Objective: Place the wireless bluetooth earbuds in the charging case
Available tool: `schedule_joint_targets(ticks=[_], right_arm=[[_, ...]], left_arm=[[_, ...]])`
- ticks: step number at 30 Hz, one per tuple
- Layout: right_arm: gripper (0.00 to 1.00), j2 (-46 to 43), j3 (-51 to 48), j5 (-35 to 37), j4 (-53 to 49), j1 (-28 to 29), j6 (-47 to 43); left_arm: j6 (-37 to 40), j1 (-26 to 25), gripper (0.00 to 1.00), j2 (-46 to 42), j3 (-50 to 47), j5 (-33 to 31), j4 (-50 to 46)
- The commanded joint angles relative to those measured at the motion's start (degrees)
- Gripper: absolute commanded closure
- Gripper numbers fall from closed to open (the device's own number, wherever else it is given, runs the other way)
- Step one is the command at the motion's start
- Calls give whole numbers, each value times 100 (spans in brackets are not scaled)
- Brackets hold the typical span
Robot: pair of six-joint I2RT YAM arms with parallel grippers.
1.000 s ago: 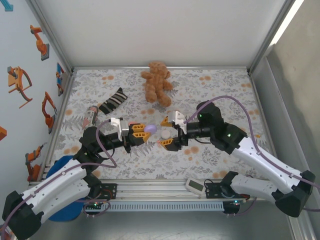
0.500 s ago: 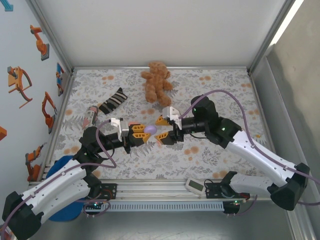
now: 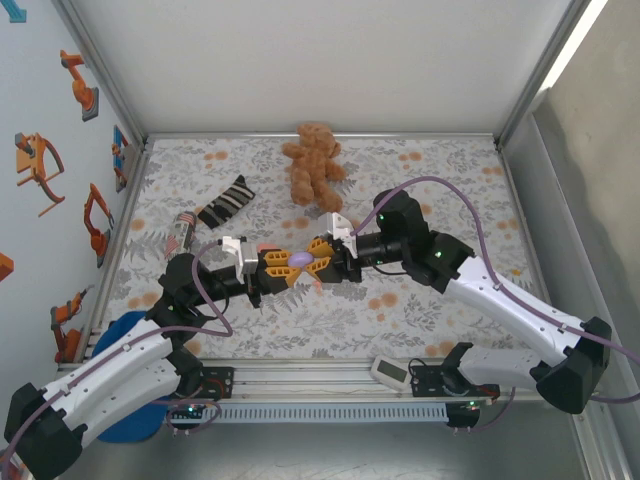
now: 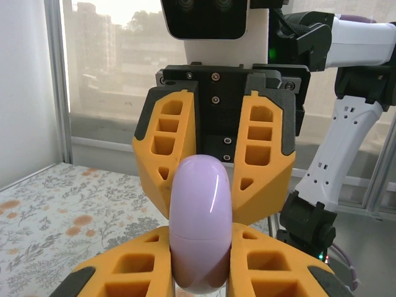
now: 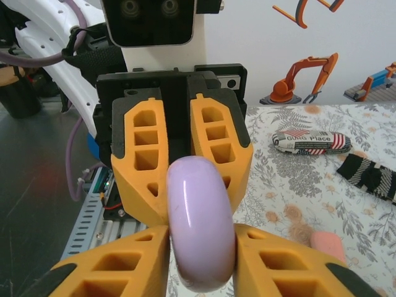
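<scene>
Holding closed lilac charging case (image 4: 201, 210) aloft, left gripper (image 4: 199, 238) and right gripper (image 5: 201, 238) both clamped on it; next, probably letting go with the left gripper.

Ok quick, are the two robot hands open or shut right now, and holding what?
Left gripper: closed, holding the lilac case.
Right gripper: closed on the other end of the same lilac case.

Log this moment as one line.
left gripper: shut on lilac case | right gripper: shut on its other end | lilac case: midair, closed
</scene>
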Motion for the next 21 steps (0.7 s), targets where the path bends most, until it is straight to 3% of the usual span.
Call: schedule_joint_targets(ticks=[1,5,10,15,18,21], right_arm=[[74,12,208,-103,84,35,14],[84,10,221,-63,33,37,48],[87,-33,160,-11,131,36,232],[87,-102,43,218,303,31,468],[87,-107,0,307,314,22,557],[87,-104,-67,457,313,-3,650]], left_arm=[[32,-37,100,-63,126,75,58],[40,-40,100,-67,123,70,43],[66,-51,97,-117,106,-46,9],[137,-43,67,-255,36,-312,-99],[205,-49,53,-384,-6,-469,-239],[262,-51,46,-540,-36,-597,-440]])
